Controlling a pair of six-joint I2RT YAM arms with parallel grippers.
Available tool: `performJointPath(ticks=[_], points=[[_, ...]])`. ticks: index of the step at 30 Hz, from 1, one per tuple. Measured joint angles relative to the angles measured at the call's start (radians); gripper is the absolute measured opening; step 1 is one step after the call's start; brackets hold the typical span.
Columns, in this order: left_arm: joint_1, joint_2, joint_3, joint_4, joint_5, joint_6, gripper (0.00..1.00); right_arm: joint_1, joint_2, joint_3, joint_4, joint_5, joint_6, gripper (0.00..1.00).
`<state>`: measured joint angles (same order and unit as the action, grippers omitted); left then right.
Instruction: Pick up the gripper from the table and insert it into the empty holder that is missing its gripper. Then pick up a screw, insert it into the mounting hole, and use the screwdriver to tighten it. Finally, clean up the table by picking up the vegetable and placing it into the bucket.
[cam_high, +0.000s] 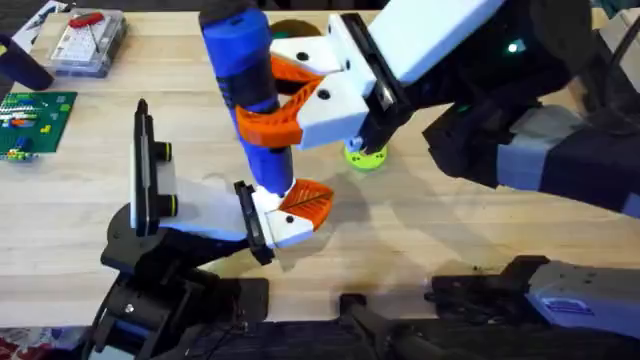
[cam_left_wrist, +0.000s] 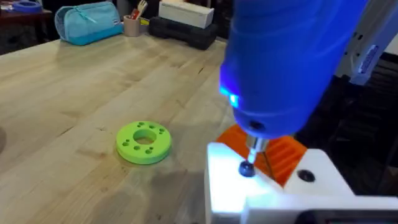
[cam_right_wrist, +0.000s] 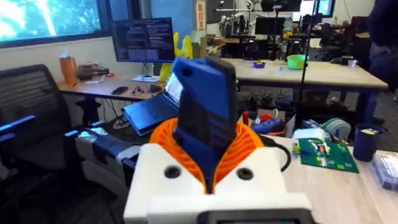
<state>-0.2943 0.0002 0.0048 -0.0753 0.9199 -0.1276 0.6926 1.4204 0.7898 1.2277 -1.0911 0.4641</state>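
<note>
Now, right tool (cam_right_wrist: 214, 171): clamped on the screwdriver (cam_high: 248, 90), held upright above mid-worktop (cam_high: 480, 240).
Left wrist view: bit tip on a dark screw (cam_left_wrist: 247, 168) in the white part; green disc (cam_left_wrist: 143, 141) nearby.
Left tool (cam_high: 290, 210): low, level; grip cannot tell.

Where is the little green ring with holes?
The green ring lies flat on the table, centre of the overhead view, beside the blue screwdriver and under the right gripper.

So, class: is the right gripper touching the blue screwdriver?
Touching. In the right wrist view the right gripper's orange ribbed pads press both sides of the screwdriver; the overhead view shows the same clamp.
</note>
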Motion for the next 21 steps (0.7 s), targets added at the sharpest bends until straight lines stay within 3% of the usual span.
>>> performJointPath(ticks=[21], points=[[0.0, 0.0, 0.0, -0.001, 0.0, 0.0, 0.011, 0.0, 0.0, 0.0, -0.07, 0.015, -0.028, 0.024]])
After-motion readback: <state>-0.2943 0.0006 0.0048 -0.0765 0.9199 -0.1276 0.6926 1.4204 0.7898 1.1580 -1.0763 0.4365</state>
